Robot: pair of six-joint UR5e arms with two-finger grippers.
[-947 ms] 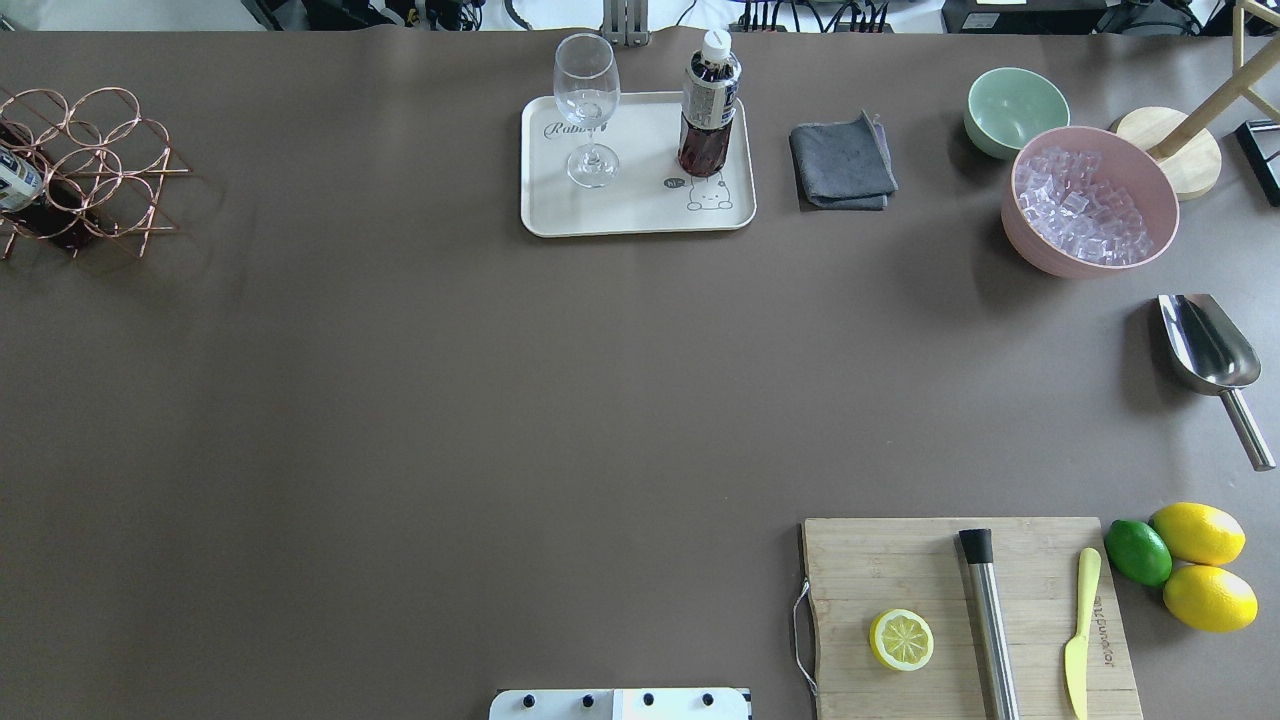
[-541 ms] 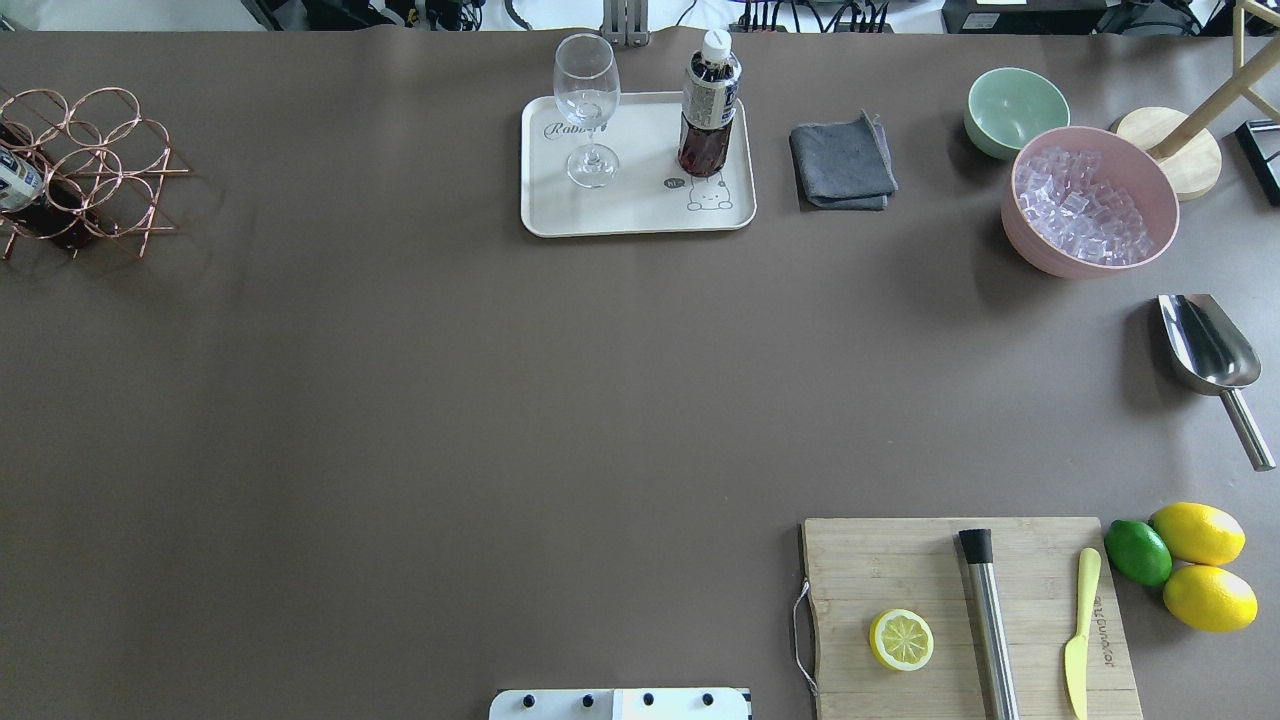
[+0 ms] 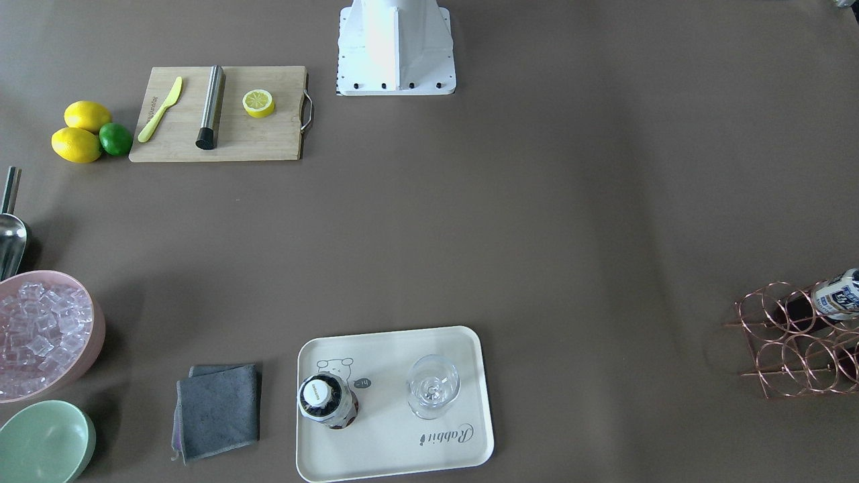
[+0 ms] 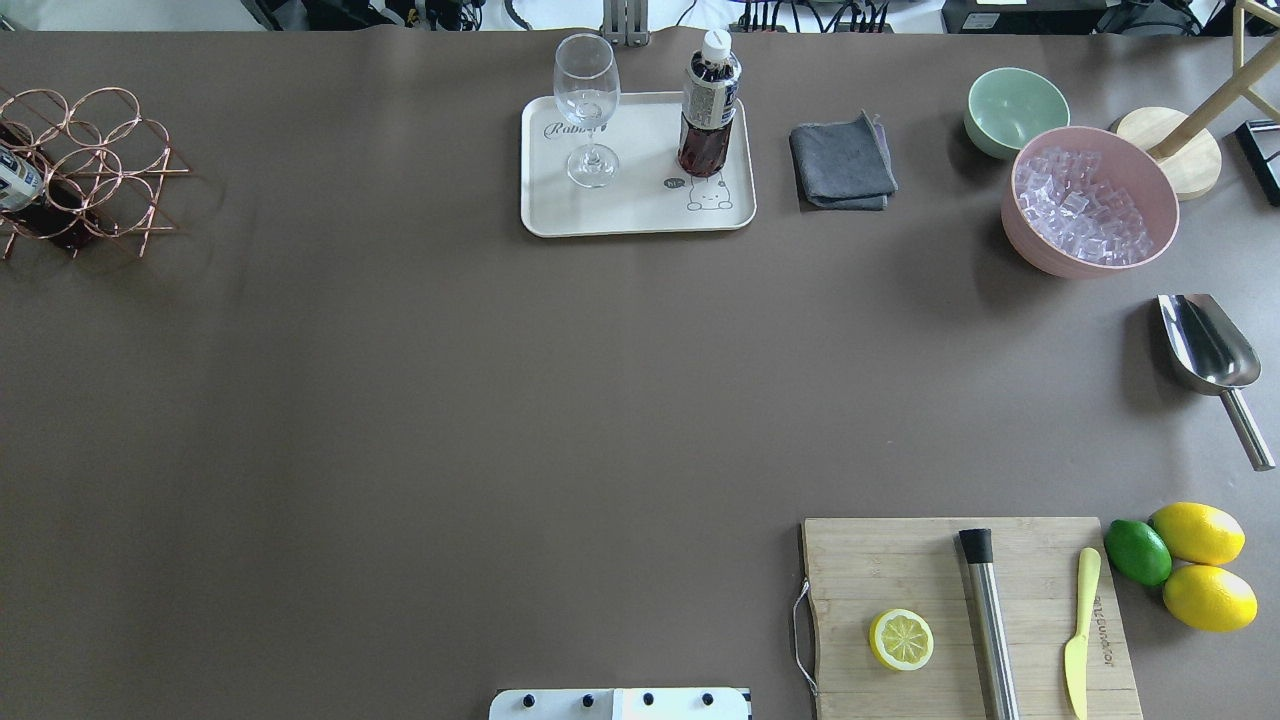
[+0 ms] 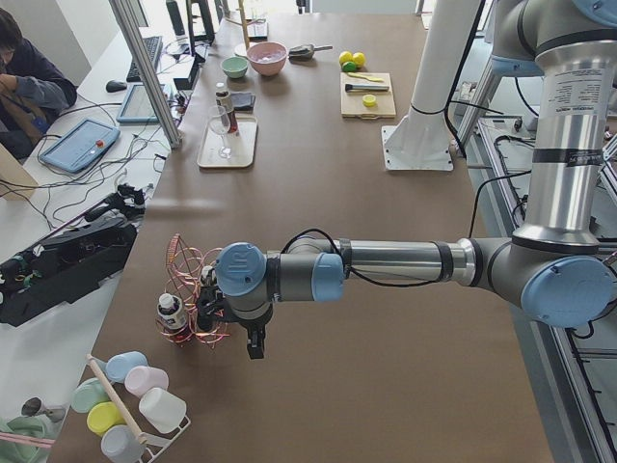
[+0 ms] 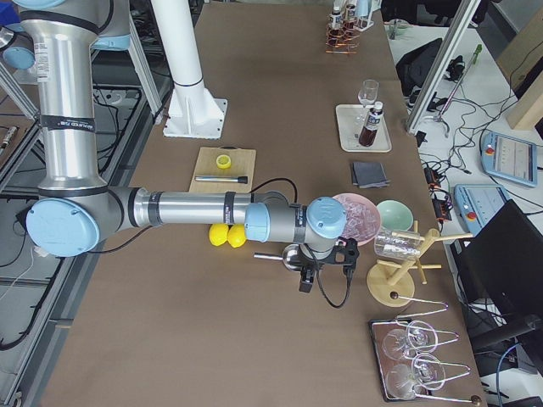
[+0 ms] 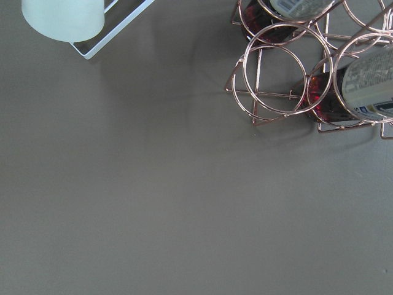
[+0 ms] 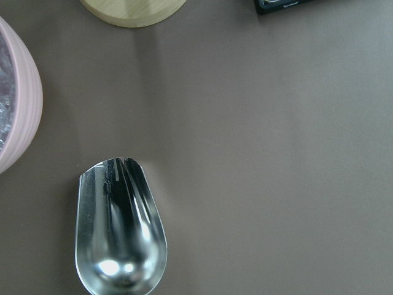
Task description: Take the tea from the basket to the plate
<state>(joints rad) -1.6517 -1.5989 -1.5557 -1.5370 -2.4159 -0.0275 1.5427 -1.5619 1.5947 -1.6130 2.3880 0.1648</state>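
Nothing has shifted since earlier: one tea [image 4: 708, 120] stands on the plate [image 4: 640, 205], others lie in the basket [image 4: 88, 165]; expect a stiff, slick, fairly heavy bottle, take its label, and jaws' state you cannot tell.

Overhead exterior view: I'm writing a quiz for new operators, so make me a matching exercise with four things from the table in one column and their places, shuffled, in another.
Things
1. lemon half
2. ice cubes
3. metal scoop
4. upright tea bottle

Places
A. in the pink bowl
B. on the cream plate
C. lying on the bare table
D. on the wooden cutting board

Pairs: 1-D, 2-A, 3-C, 4-B
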